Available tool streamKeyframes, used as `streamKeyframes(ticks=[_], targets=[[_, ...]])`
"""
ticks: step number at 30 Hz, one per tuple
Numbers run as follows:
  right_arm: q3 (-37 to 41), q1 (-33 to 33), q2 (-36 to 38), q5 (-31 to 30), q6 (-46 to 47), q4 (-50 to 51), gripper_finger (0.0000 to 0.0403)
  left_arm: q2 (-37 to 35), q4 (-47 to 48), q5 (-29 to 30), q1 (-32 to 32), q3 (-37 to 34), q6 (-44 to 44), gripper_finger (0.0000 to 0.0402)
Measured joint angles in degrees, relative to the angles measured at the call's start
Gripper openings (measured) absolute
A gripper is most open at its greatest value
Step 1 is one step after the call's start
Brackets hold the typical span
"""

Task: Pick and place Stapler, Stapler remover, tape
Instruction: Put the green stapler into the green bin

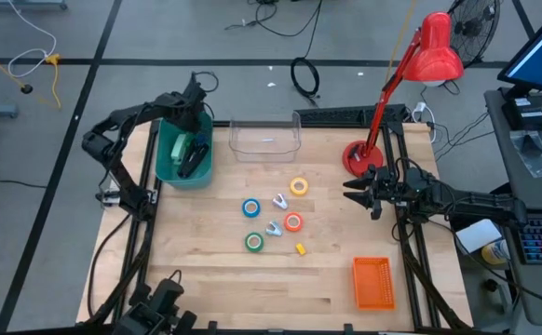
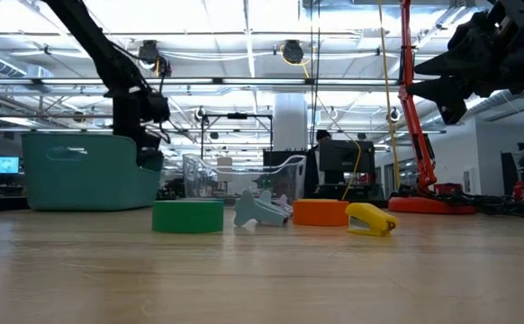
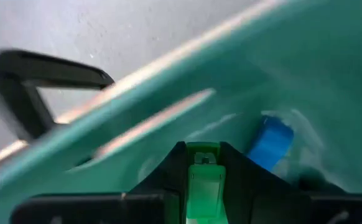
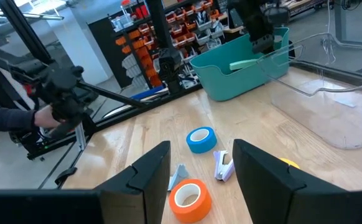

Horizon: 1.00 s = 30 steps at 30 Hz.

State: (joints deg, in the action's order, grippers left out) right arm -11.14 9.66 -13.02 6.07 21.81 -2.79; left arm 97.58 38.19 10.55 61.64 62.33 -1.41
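Inside the teal bin (image 1: pixel 170 169), the left hand (image 1: pixel 189 156) is closed on a green stapler (image 3: pixel 204 186). At mid-worktop (image 1: pixel 206 279), four tape rolls (image 1: pixel 251 208) are grouped. Above the right edge, the right hand (image 1: pixel 357 193) is held open and empty.

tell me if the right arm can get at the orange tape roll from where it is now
Probably yes. The right gripper hangs open above the table's right side, and the orange tape roll lies flat in the open. A small grey piece, a white one and a yellow stapler sit close, and none covers it.
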Motion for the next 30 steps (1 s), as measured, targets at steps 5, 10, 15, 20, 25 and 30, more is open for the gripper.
streamKeyframes(ticks=[5, 10, 15, 20, 25, 30], targets=[[0.0, -0.01, 0.0, 0.0, 0.01, -0.52, 0.0166, 1.81, -1.29, 0.97, 0.11, -0.09, 1.52, 0.006], [0.0, -0.01, 0.0, 0.0, 0.05, -0.49, 0.0166, 1.81, -2.02, 1.0, 0.16, -0.09, 0.36, 0.006], [-0.01, -0.01, 0.0, 0.01, 0.04, -1.22, 0.0166, 1.81, -2.01, 1.0, 0.14, -0.09, -0.29, 0.0061], [-0.01, -0.01, 0.0, 0.0, 0.03, -2.83, 0.0166, 1.81, -1.98, 1.05, 0.12, -0.09, -0.16, 0.0093], [-0.01, 0.0, -0.01, 0.0, 0.0, -2.75, 0.0166, 1.81, -1.95, 1.48, 0.14, -0.09, 0.39, 0.0151], [0.0, 0.01, -0.02, 0.02, -0.1, -2.7, 0.0166, 1.81, -1.97, 1.5, 0.14, -0.09, 0.37, 0.0206]])
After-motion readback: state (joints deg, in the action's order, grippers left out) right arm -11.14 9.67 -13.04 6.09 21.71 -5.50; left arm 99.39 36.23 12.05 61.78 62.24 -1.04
